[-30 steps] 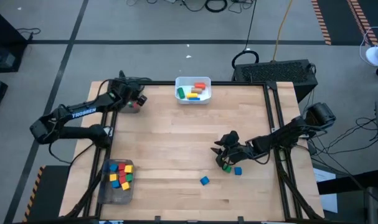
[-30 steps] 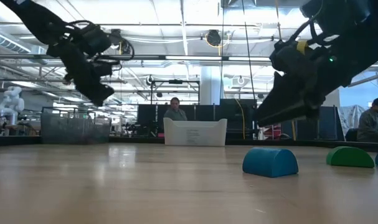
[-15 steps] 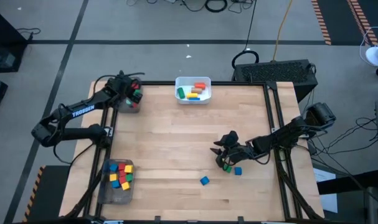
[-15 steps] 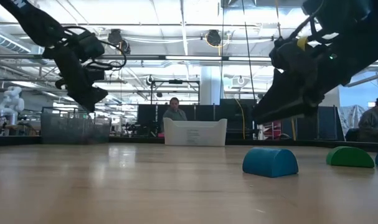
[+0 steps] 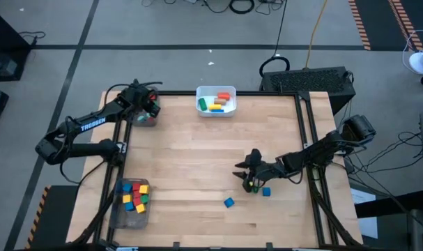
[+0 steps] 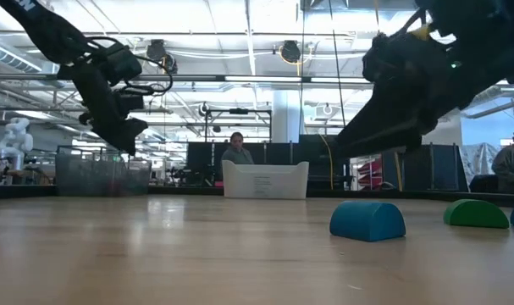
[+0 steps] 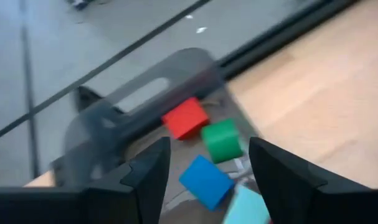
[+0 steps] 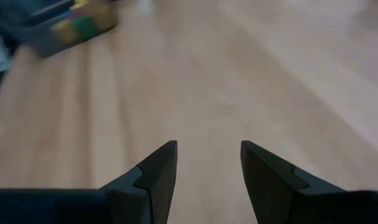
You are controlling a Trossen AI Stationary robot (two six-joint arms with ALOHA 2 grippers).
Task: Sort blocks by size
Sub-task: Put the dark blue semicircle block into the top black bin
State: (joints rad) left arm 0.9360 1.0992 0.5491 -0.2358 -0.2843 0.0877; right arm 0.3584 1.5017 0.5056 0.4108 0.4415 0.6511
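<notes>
Table [image 5: 197,160]: light wood, black frame edges. 
White bin [image 5: 215,102] at far edge: yellow, green, blue, orange-red blocks inside. 
Clear grey tray [image 5: 129,203] at near left corner: red, yellow, blue, green cubes. 
Grey tray [image 7: 114,112] at far left corner: red cube [image 7: 185,117], green cube [image 7: 222,140], blue cube [image 7: 205,180], pale turquoise cube [image 7: 246,208]. 
Near right edge: green block [image 6: 476,213], two blue blocks [image 5: 228,202]. 
Arms: dark, white lettering on left one.

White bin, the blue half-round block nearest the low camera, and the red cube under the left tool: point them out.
white bin [image 5: 215,109]: high view, its front rim.
blue half-round block [image 6: 367,220]: low view, its curved face.
red cube [image 7: 185,118]: left wrist view, its top face.
</notes>
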